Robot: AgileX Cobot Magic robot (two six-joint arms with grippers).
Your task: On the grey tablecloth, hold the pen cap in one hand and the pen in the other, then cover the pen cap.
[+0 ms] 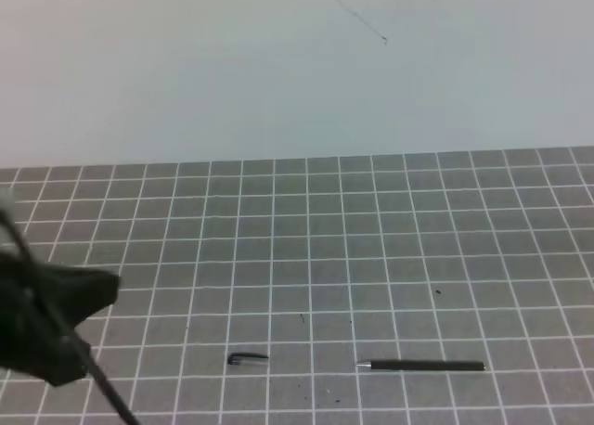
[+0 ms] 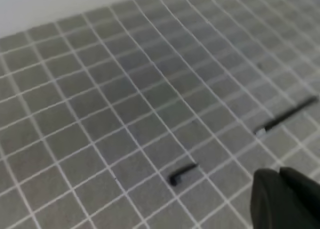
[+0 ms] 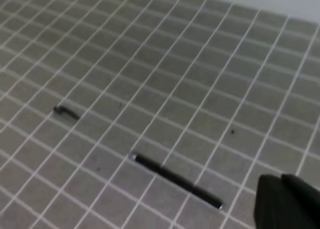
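Your pen [image 1: 422, 365] lies flat on the grey tablecloth [image 1: 306, 239], near the front edge and right of the middle in the high view, running along a grid line with its small silvery tip pointing left. The pen cap [image 1: 247, 357] lies to its left, on the same row of squares, well apart from the tip and touching nothing but the cloth. In the left wrist view you see the pen cap [image 2: 182, 173] just ahead of the dark body at the lower right corner, with the pen [image 2: 287, 116] farther off toward the right edge. In the right wrist view the pen [image 3: 177, 181] lies slantwise close to the dark body at the lower right, and the pen cap [image 3: 66, 112] sits far to the left.

Neither piece is held. The left gripper [image 2: 285, 199] hangs above the cloth well away from the cap, its fingers pressed together on nothing. The right gripper [image 3: 287, 201] hangs well away from the pen's blunt end, fingers likewise pressed together and holding nothing. In the high view only the left arm [image 1: 46, 323] shows, a blurred black mass at the left edge with a cable trailing down.

A few dark specks dot the cloth. Behind it rises a plain pale wall [image 1: 297, 63].
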